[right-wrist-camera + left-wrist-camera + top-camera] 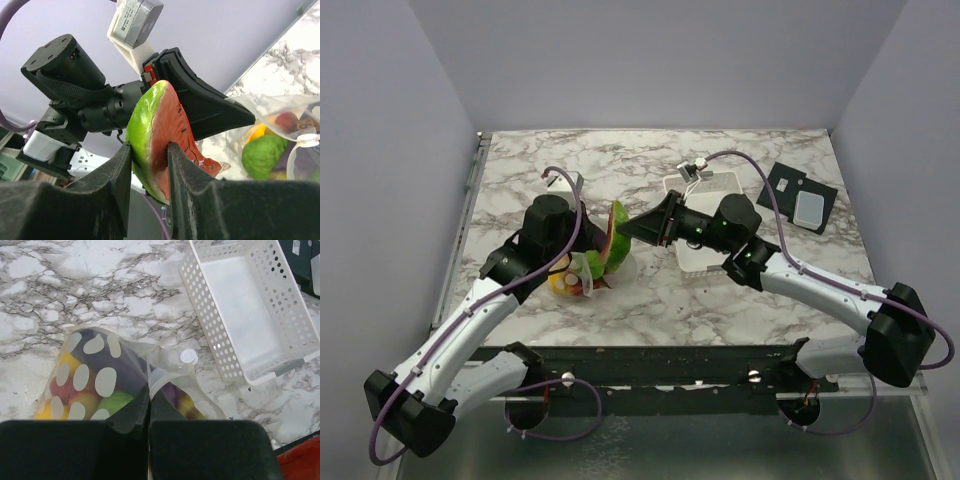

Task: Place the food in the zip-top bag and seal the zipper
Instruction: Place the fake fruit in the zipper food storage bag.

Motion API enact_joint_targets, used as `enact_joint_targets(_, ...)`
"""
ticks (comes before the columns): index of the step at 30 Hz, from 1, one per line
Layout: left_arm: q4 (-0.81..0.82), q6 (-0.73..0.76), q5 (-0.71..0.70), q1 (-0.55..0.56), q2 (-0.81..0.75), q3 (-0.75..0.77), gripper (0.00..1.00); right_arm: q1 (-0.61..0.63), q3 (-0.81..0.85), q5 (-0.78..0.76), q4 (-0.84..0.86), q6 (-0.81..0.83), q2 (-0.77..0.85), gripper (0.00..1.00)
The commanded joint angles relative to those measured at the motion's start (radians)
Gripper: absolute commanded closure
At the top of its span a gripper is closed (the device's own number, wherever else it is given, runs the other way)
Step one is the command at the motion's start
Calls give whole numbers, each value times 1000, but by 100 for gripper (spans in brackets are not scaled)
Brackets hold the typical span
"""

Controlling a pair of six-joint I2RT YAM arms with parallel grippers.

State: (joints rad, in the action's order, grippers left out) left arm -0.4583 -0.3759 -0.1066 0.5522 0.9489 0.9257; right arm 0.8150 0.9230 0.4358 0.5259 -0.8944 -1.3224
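In the top view, left of centre, a clear, crinkly zip-top bag (576, 283) of toy food (588, 272) is seen on the marbled table (740, 300), with the left gripper at it. Just above and to its right, a red-and-green toy watermelon slice (617, 238) is gripped by the right gripper (628, 232).

In the left wrist view, the bag's film is pinched at lower centre between jaws pressed together. A dark purple eggplant (122, 371) is seen through it. A white perforated plastic basket (200, 300) lies at the upper right.

In the right wrist view, the slice is clamped at centre; the bag is at right.
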Motion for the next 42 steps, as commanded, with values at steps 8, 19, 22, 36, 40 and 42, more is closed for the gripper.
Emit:
enact_joint_targets(8, -9, -162, -85, 5, 6, 114, 100, 16, -121, -147, 197, -51, 56, 84)
enact_joint_targets(19, -1, -303, -86, 5, 33, 102, 100, 28, -188, -253, 324, -81, 23, 84)
enact_joint_targets(22, 9, -324, -77, 5, 44, 104, 100, 41, -186, -283, 359, -78, -14, 84)
enact_joint_targets(36, 25, -353, -46, 5, 56, 115, 100, 79, -243, -408, 658, -92, -225, 84)
enact_joint_targets(40, 24, -361, -37, 5, 57, 120, 100, 89, -247, -474, 710, -102, -276, 84)
enact_joint_targets(42, 25, -363, -36, 4, 55, 122, 100, 94, -254, -510, 747, -116, -305, 84)
